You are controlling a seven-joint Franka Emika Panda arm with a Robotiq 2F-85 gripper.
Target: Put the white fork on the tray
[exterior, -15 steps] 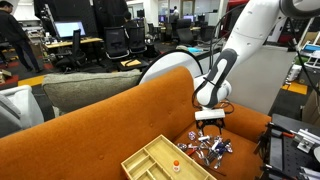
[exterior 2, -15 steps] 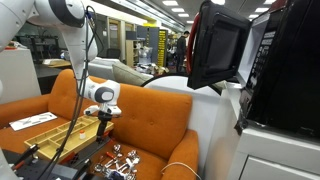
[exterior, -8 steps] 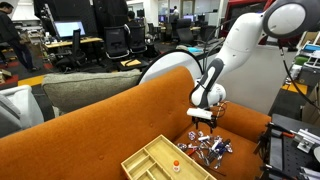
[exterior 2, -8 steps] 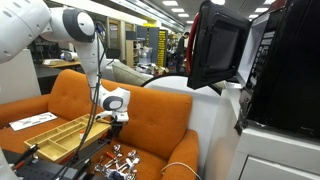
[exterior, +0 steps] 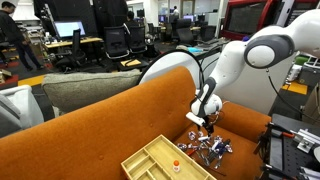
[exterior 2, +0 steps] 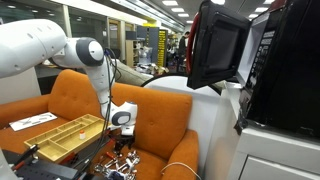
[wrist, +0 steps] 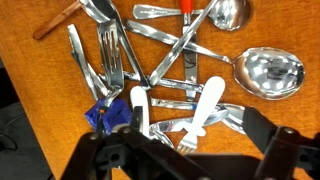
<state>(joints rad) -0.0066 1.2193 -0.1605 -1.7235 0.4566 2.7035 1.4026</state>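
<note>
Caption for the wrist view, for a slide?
Open gripper over a cutlery pile on an orange cushion; white fork at the pile's near edge.

The spoon (wrist: 268, 72) gleams, polished metal, mirror-smooth. The fork's handle looks white matt plastic. Tray (exterior: 140, 150): pale bare wood. Sofa (wrist: 40, 100): orange cloth, finely woven, matt.

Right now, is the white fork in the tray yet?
Not yet. Nothing is done: the white fork lies in the cutlery pile on the orange sofa. In hand: the open pincer hovers over it. Left: grab it, carry it, and set it in the wooden tray.
</note>
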